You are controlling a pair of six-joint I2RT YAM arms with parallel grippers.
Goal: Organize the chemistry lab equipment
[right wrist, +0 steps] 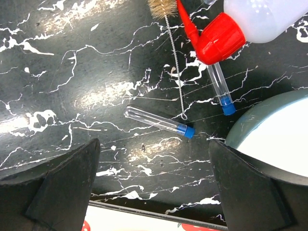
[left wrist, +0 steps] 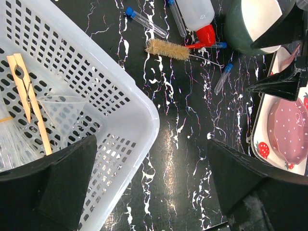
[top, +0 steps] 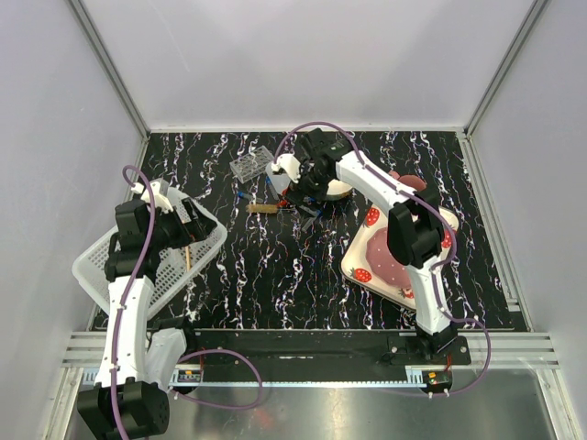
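Left claw [left wrist: 151, 187] spread wide, empty, over a corner of the white basket [left wrist: 144, 111]; wooden peg [left wrist: 28, 94] inside. Right claw [right wrist: 154, 183] wide, empty, above a blue-capped tube [right wrist: 156, 121] lying flat on the black table [right wrist: 72, 72]. Squeeze bottle [right wrist: 260, 17] just beyond; tube rack [top: 250, 166] near it.

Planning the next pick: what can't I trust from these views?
Top view: tube rack too small to tell whether it holds tubes; right arm hides whatever lies beneath its wrist.
Right wrist: squeeze bottle cut off by the top edge.
Left wrist: basket contents cut off by the left edge.
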